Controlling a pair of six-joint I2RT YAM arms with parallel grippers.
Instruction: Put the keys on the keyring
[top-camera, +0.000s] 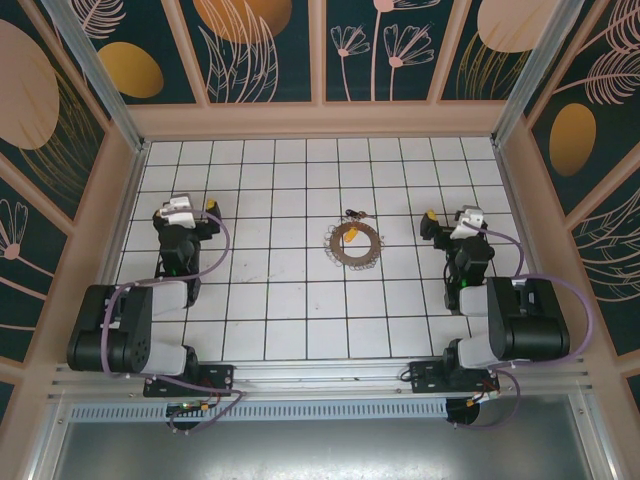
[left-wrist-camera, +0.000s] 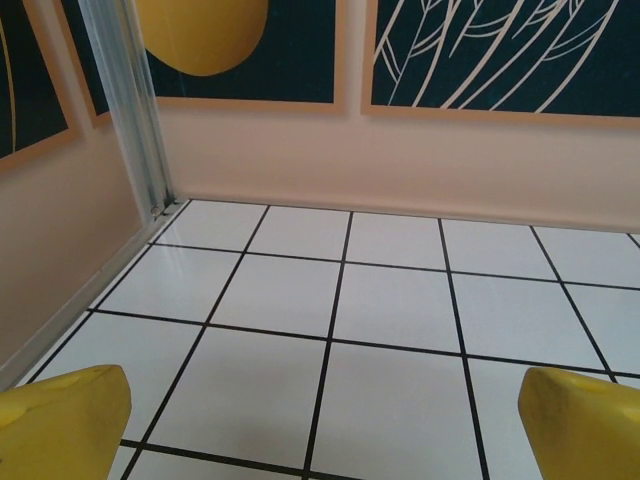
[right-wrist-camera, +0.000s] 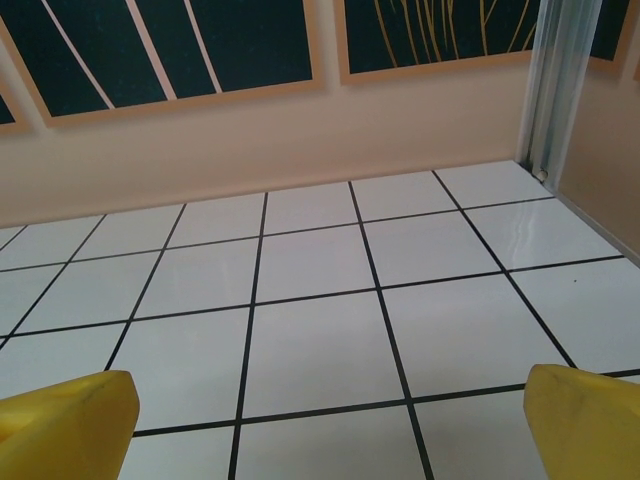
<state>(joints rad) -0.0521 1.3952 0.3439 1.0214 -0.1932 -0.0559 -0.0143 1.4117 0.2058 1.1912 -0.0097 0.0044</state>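
Both arms parked wide, clear of work. Left gripper (left-wrist-camera: 320, 425) spread, empty; right gripper (right-wrist-camera: 330, 420) likewise. Brown ring edged with thin loops mid-table; yellow piece (top-camera: 356, 212) inside it.

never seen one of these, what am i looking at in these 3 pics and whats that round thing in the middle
The overhead picture shows two robot arms bolted at the near edge of a white tiled table, inside a box with patterned walls. The left gripper and right gripper each end in two yellow fingers. The other two pictures come from cameras on the wrists: the yellow fingertips at the bottom corners are that arm's own, spread wide apart, as are the right arm's fingertips. The round thing is a flat brown ring fringed with thin loops; a few loose pieces lie just beyond it. Neither gripper holds anything.
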